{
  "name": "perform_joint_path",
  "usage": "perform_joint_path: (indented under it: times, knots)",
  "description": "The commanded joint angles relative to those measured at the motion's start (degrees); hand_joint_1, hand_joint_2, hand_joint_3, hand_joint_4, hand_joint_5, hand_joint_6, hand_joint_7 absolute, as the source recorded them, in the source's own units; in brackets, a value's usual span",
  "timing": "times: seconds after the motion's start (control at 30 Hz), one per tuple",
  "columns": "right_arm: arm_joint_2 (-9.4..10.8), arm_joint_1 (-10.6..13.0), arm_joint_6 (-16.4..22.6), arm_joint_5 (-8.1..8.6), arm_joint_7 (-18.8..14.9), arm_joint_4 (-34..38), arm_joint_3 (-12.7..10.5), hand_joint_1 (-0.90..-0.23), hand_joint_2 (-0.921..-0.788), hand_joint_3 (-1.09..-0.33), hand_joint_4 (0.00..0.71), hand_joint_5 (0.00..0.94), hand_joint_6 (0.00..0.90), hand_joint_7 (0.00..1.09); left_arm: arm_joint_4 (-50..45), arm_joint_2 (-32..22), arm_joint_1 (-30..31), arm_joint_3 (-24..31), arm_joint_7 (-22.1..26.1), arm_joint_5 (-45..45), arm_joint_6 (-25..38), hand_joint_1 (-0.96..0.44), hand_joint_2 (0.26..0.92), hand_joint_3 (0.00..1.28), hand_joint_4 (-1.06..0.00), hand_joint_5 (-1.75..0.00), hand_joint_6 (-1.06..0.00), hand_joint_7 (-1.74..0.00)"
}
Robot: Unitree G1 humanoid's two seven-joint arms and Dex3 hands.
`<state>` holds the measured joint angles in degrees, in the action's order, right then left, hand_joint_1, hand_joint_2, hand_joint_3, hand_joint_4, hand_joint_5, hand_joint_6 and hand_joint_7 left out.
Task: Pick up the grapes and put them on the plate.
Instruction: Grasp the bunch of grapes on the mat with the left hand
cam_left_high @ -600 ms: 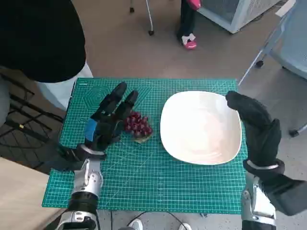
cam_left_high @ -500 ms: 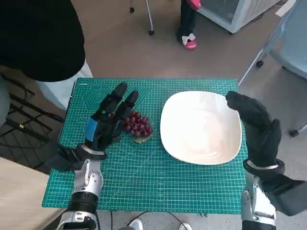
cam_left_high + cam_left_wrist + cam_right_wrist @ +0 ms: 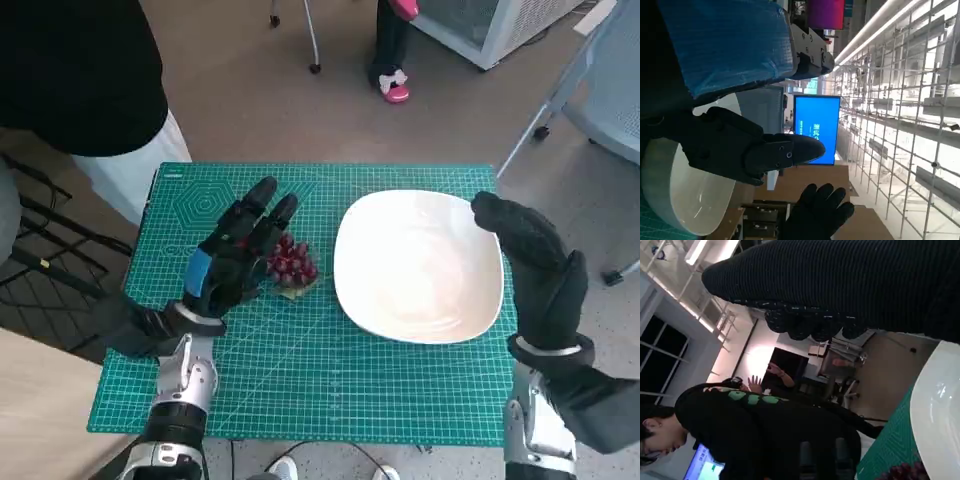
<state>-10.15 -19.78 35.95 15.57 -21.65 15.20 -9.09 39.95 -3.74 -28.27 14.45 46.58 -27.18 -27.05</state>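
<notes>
Grapes: I'm seeing the grapes point(image 3: 290, 262) lying on the green mat point(image 3: 300, 380), between my left hand and the plate, touching neither the plate nor, as far as I can tell, the hand.
Left hand: I'm holding the left hand point(image 3: 232, 252) well above the mat, over the bunch's outer side, fingers point(image 3: 262, 196) stretched out and apart, pointing away from me and slightly toward the plate. It's gripping nothing.
Bearing: I'm reading the bunch as lying to the hand's inner side, right along the fingers, so I'm judging the coming move to be a lowering to the bunch, then a sideways close-in, not a reach forward.
Bunch axis: I'm reading the cluster as running roughly away from me, near parallel to the fingers; exact stem direction I can't tell.
Nearer hand: I'm counting the left as much the nearer; the plate is sitting between the bunch and the right hand.
Plate: I'm seeing the white plate point(image 3: 420, 268) sitting just beside the grapes on the far side from the left hand, with nothing on it.
Right hand: I'm keeping the right hand point(image 3: 535, 262) high above the plate's outer rim, gloved fingers extended, holding nothing I can see; it isn't touching the rim.
Risk: I'm guessing the bunch could get nudged toward the plate instead of gripped.
</notes>
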Motion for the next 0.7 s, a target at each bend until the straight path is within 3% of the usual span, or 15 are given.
perform_joint_path:
  times: [0.03, 0.7]
  knots:
    - [-0.1, 1.4, -0.8, -0.03, 0.3, 0.0, -0.3, -0.634, -0.921, -0.843, 0.429, 0.001, 0.13, 0.27, -0.6, 0.3, 1.0, -0.2, -0.3, 0.2, 0.4, -0.63, 0.921, 0.44, -0.22, 0.0, -0.35, -0.01]
    - [0.1, 1.5, -0.4, -0.16, 0.4, 0.1, -0.2, -0.617, -0.921, -0.849, 0.429, 0.001, 0.13, 0.27, -1.0, -0.2, 1.3, 0.2, -0.1, -0.3, 1.6, -0.62, 0.921, 0.45, -0.22, 0.0, -0.35, 0.0]
